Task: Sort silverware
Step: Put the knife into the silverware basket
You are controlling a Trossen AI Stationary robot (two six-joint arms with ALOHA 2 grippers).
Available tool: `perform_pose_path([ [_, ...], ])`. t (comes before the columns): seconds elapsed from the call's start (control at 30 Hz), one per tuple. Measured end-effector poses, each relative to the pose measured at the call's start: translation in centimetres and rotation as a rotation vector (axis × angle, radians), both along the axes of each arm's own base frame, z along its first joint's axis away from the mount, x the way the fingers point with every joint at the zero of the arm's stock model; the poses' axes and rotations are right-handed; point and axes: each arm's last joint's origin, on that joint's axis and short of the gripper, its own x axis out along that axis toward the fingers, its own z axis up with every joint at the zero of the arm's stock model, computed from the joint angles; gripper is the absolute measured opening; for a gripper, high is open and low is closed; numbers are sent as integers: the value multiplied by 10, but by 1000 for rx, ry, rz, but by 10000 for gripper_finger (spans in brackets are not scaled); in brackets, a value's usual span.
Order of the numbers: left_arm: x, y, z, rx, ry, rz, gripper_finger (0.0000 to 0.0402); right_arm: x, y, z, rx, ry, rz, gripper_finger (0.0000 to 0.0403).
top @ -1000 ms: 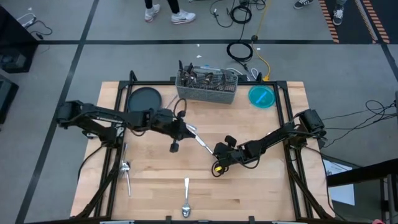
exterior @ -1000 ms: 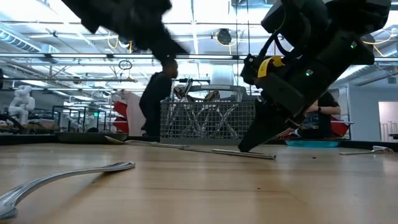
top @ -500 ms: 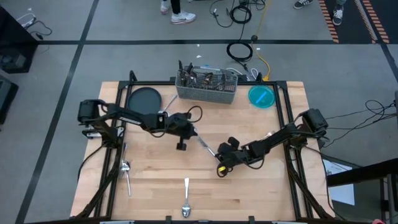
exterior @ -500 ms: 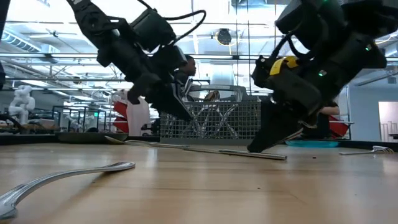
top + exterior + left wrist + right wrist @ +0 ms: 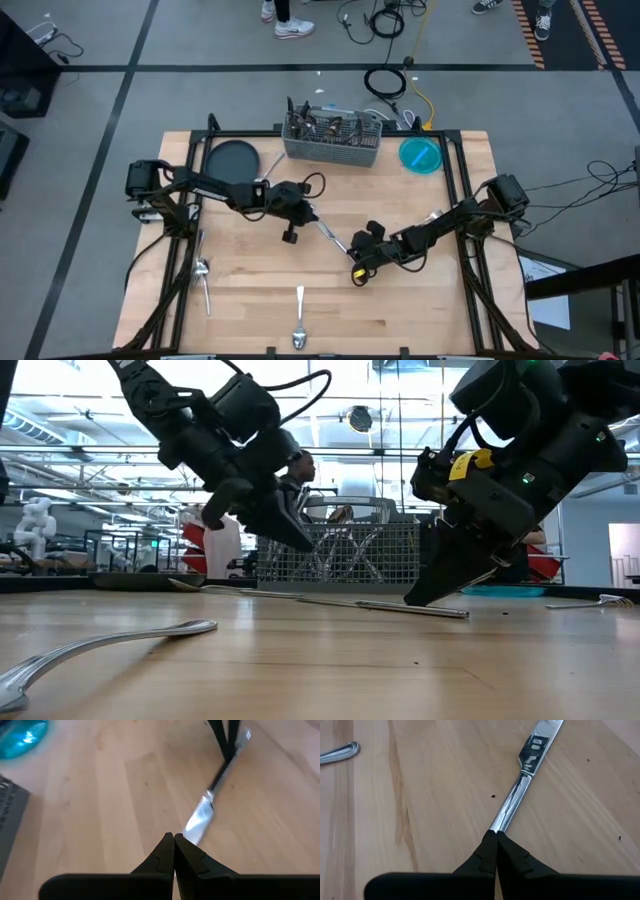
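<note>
A: Left arm has come down over mid-bench over the last second; its claw [image 5: 291, 235] now hangs shut at the blade end of the knife [image 5: 326, 231], empty

B: And the right claw [image 5: 357, 272]?

A: Pinched shut on the knife's handle tip, low, so it can drag it flat. Knife lies mid-bench, apart from the caddy [image 5: 333, 140]. A spoon waits at the front

B: Looks like a handover or a reposition
</note>
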Motion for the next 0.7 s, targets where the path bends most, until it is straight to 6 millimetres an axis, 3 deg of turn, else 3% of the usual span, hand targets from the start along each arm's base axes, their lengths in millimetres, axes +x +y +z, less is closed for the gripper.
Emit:
perform_pose_path([
  [0.2,-2,0,-6,24,44,-9,20,0,0,0,14,-4,-16,0],
  [0.43,1,7,2,170,-10,168,28,2,2,1,44,-32,-2,0],
  [0.7,2,7,3,-16,-5,297,29,2,2,1,46,-33,-4,0],
])
